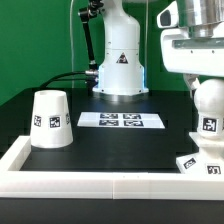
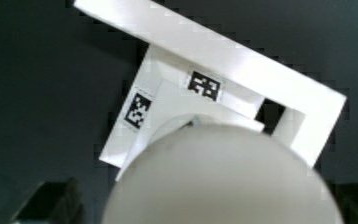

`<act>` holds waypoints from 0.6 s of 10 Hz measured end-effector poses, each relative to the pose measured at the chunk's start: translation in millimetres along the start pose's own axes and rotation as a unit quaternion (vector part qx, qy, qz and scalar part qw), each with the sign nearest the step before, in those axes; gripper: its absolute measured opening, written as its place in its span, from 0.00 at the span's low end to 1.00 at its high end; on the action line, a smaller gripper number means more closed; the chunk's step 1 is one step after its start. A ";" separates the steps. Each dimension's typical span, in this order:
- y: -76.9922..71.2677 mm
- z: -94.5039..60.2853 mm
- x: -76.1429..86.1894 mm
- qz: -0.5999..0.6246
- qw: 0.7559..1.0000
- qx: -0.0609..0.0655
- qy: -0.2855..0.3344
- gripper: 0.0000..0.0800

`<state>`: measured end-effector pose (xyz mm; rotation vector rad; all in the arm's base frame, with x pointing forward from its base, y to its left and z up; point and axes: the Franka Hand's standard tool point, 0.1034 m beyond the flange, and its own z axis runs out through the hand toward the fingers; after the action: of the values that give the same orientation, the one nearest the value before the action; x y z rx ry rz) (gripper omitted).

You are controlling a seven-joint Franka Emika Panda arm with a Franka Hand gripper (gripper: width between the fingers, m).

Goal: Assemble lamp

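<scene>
The jaws of the gripper [image 1: 205, 90] were set either side of the bulb [image 1: 209, 112]; whether it was clamped could not be told. It was poised upright over the base [image 1: 193, 163], in the desk's near corner on the exterior view's right, presumably for seating.

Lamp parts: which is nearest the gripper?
The ball-shaped bulb, straddled by the gripper above the base; the shade stands apart at the exterior view's left.

I see the marker board [image 1: 120, 120] lying flat on the black surface [image 1: 112, 150], four tags facing up. A raised white rim [image 1: 100, 185] borders the surface's near edge and the exterior view's left.
</scene>
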<state>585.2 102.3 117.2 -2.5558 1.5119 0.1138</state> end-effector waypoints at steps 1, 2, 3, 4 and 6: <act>0.9 0.1 0.2 -0.039 0.999 -0.005 0.004 0.86; 1.0 0.1 0.5 -0.083 0.997 -0.006 0.004 0.86; 0.9 -0.3 1.1 -0.159 0.987 -0.009 0.007 0.87; 0.7 -0.3 0.8 -0.226 0.974 -0.010 0.007 0.87; 1.0 -0.3 1.6 -0.300 0.954 -0.010 0.006 0.87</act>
<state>585.1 100.4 117.2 -2.9015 0.6773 0.0311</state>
